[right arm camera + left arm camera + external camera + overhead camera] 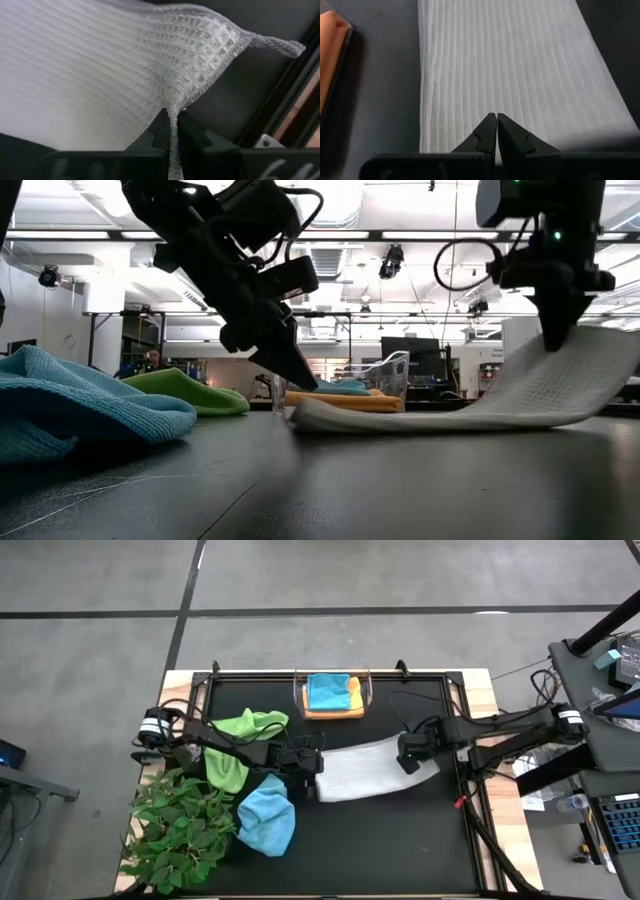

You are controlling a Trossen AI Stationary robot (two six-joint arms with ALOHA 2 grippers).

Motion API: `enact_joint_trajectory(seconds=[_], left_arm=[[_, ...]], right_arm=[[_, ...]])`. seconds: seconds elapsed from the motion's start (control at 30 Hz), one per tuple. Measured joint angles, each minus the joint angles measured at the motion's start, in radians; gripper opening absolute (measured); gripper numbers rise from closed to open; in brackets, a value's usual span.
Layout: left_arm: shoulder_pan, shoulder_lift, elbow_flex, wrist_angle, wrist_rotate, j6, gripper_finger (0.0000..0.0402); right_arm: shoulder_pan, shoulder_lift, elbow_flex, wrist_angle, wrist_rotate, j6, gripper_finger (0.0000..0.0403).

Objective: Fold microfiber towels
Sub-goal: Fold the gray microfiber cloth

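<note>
A ribbed, waffle-woven cloth — the pale grey-white towel [100, 70] — is seen pinched in the right claw [172, 131]. Matt black plastic is shown on its fingers; beneath them the table [400, 840] looks dark and smooth — faintly scuffed.

Both grippers [308, 766] [410, 754] closed, low
</note>
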Motion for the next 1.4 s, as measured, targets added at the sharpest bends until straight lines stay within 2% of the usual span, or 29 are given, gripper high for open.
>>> enact_joint_trajectory(seconds=[0.17,0.27,0.4,0.63,0.77,0.93,1.4], left_arm=[[-0.001,0.000,-0.001,-0.054,0.013,-0.002,0.0001],[-0.002,0.000,-0.003,-0.131,0.028,-0.023,0.0001],[-0.002,0.000,-0.010,-0.152,0.031,-0.028,0.0001],[-0.002,0.000,-0.043,-0.092,0.061,-0.029,0.0001],[-0.002,0.000,-0.076,-0.014,0.085,-0.031,0.0001],[-0.002,0.000,-0.078,-0.006,0.087,-0.036,0.0001],[-0.002,0.040,-0.079,0.043,0.086,-0.049,0.0001]], right_arm=[[0.000,0.003,0.057,0.055,-0.012,-0.003,0.0012],[0.000,0.008,0.066,0.160,-0.046,-0.028,0.0012],[0.000,0.039,0.066,0.313,-0.081,-0.074,0.0012],[0.000,0.155,0.066,0.530,-0.132,-0.151,0.0011],[0.000,0.223,0.065,0.643,-0.133,-0.192,0.0011],[0.000,0.280,0.065,0.765,-0.135,-0.228,0.0011],[0.000,0.405,0.065,0.945,-0.141,-0.274,0.0012]])
